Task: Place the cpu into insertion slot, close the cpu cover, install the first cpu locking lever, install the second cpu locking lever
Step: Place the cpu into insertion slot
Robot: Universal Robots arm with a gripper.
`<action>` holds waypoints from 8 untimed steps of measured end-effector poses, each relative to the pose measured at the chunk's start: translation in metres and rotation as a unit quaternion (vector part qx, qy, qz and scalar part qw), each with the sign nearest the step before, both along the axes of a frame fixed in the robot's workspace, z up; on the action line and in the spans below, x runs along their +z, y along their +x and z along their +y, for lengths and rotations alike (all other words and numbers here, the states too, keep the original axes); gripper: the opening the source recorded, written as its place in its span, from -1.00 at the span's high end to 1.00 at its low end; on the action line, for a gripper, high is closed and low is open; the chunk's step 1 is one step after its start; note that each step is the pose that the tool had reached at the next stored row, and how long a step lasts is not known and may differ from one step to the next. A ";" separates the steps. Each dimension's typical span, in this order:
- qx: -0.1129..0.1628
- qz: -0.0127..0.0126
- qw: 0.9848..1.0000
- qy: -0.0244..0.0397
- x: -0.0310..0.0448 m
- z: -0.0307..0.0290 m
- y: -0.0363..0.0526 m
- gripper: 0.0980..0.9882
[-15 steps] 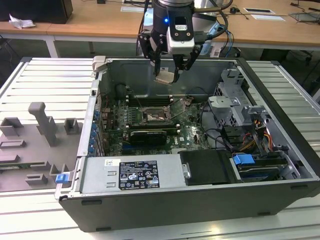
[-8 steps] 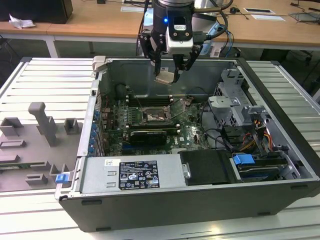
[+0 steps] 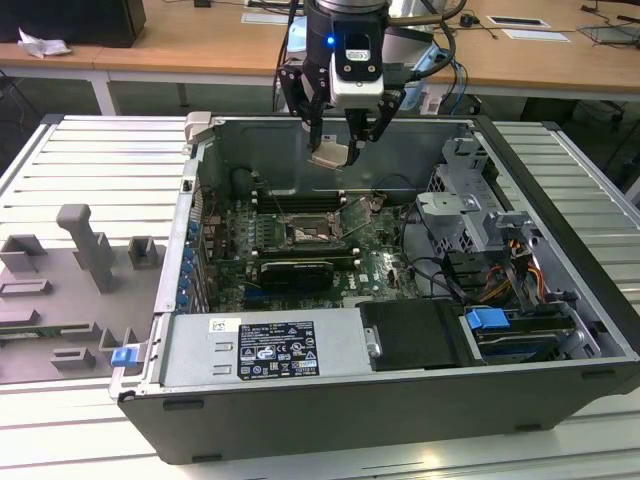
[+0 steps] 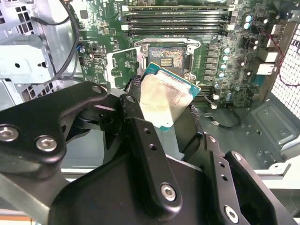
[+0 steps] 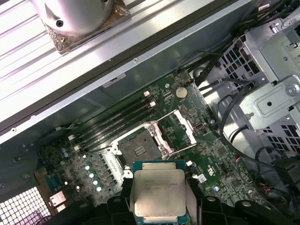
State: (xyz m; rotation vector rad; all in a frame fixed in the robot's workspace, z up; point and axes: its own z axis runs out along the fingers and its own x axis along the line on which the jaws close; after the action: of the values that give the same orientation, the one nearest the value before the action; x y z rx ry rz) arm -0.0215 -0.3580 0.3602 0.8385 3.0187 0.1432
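gripper (image 3: 336, 148): jaws clenched on the cpu (image 3: 329, 155), hanging over the open computer case (image 3: 560, 300).
cpu: in the exterior view at 12 o'clock of the insertion slot (image 3: 309, 236), well above the board, not seated.
insertion slot: uncovered dark square in a silver frame.
cpu cover (image 3: 358, 222): flipped up, at 3 o'clock of the slot in the exterior view.
second wrist view: black fingers (image 4: 136, 117) pinch the cpu (image 4: 166, 98) by its edges. Chip tilted, green rim showing. Slot (image 4: 168, 58) beyond it, cover (image 4: 123, 65) just beside the slot.
first wrist view: cpu (image 5: 158, 192) pale top faces the camera. Slot (image 5: 136, 149) bare. Cover (image 5: 176, 132) cut-out middle plain to see. Memory slots (image 5: 112, 119) near the slot.
exterior extra: grey fixture tray (image 3: 70, 290) at 9 o'clock of the case.
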 end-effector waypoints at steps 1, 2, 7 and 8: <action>-0.004 0.000 1.000 0.000 -0.0001 0.0000 0.0000 0.03; -0.012 0.000 1.000 0.000 -0.0002 0.0000 0.0000 0.03; -0.028 0.000 1.000 0.000 -0.0003 0.0000 0.0000 0.03; -0.032 0.000 0.999 0.000 -0.0003 0.0000 0.0000 0.03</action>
State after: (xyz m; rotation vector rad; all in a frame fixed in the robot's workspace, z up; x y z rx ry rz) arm -0.0215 -0.3580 0.3598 0.9345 2.9874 0.1429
